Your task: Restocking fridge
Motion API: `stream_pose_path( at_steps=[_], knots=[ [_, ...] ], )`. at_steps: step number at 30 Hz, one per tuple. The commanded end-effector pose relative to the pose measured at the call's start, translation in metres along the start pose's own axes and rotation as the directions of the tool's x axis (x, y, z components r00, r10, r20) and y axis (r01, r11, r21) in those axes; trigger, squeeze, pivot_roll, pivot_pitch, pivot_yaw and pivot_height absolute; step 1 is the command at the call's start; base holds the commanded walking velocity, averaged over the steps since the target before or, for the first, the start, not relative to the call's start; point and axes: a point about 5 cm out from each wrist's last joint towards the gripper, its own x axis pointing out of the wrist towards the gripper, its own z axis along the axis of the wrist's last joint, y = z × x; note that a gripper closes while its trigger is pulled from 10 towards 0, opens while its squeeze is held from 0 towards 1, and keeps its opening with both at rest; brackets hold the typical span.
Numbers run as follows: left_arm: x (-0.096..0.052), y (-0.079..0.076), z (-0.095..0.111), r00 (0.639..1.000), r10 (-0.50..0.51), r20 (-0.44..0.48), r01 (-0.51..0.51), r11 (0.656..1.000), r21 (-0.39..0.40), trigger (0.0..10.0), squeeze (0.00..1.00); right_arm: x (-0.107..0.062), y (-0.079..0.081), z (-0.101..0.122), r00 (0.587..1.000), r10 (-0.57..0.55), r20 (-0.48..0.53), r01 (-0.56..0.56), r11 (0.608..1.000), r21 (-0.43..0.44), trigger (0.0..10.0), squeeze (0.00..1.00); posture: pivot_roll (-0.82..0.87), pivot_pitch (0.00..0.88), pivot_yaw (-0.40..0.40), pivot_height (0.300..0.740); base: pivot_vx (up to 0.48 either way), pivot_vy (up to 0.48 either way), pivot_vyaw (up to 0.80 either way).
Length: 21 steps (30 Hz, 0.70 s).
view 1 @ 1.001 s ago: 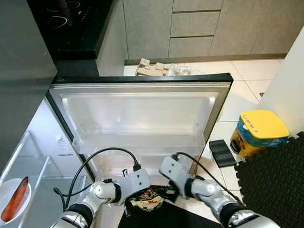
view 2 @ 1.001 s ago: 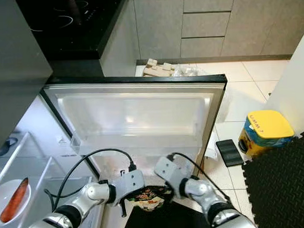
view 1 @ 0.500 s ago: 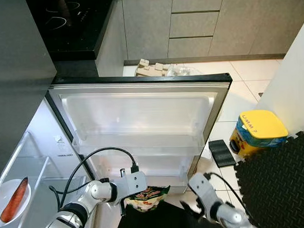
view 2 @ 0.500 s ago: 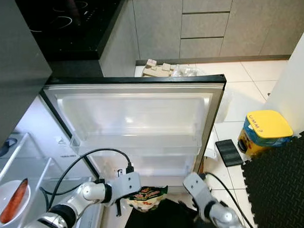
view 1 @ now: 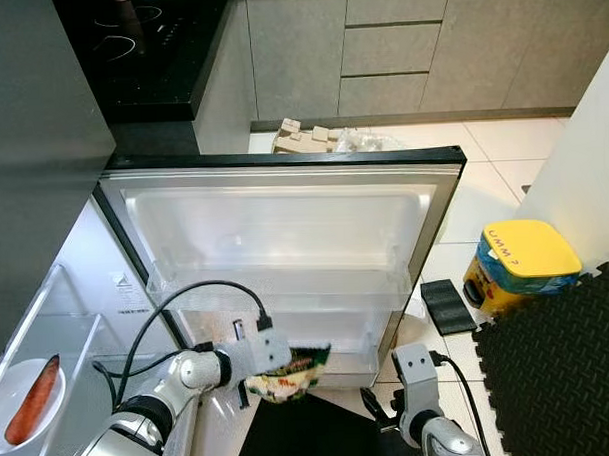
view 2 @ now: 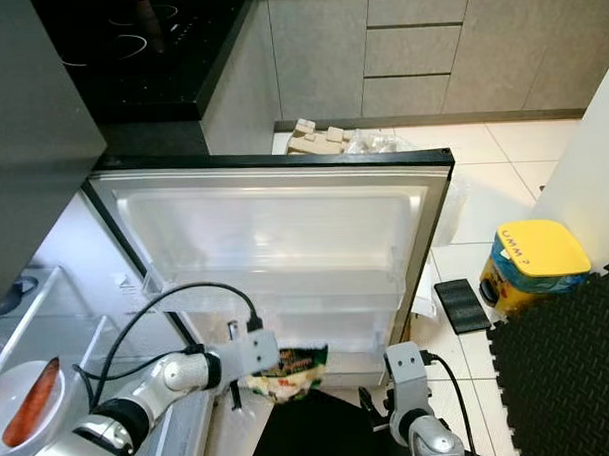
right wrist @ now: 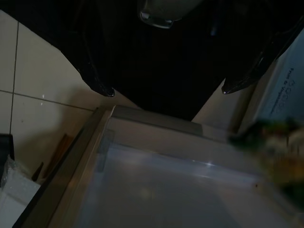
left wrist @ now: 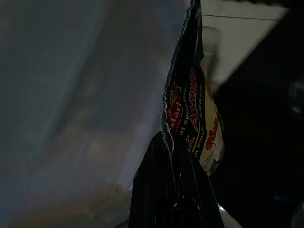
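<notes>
I see open fridge door (view 1: pixel 285 229) mid-frame, tiled floor (view 1: pixel 482 152) upper right, yellow-lidded tub (view 1: pixel 519 266) right, carrot on plate (view 1: pixel 28 401) lower left. My left gripper (view 1: pixel 257 365) lower centre, fingers pinching snack packet (view 1: pixel 290 372) just before bottom door shelf (view 1: pixel 328 332). Right gripper (right wrist: pixel 161 88) low at bottom edge, fingers spread, holding nothing.

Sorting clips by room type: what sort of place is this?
Most likely a home kitchen: an open fridge door with shelves, a black cooktop, grey cabinet drawers and a tiled floor.
</notes>
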Motion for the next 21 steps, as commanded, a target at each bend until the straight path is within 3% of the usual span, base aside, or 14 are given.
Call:
stream_pose_path(
  at_steps=[1,12,21],
  knots=[
    [-0.001,-0.004,-0.005,1.0,0.016,-0.017,-0.017,1.0,-0.024,10.0,0.0,0.001,0.0,0.0,1.0,0.014,-0.016,-0.014,1.0,0.004,10.0,0.0,-0.18,0.066,0.015,0.715,0.0,0.0,0.0],
    [-0.007,-0.006,-0.013,0.999,0.008,-0.042,-0.008,1.0,0.004,10.0,0.0,0.011,0.007,0.021,0.994,0.108,0.006,-0.107,0.991,-0.076,10.0,0.0,-0.12,0.078,-0.05,0.715,0.0,0.0,0.0],
    [-0.005,-0.004,-0.009,0.998,-0.031,-0.052,0.037,0.991,0.126,10.0,0.0,0.012,0.015,0.025,0.988,0.147,0.051,-0.143,0.987,-0.071,10.0,0.0,-0.14,0.079,-0.02,0.7,0.0,0.0,0.0]
  ],
)
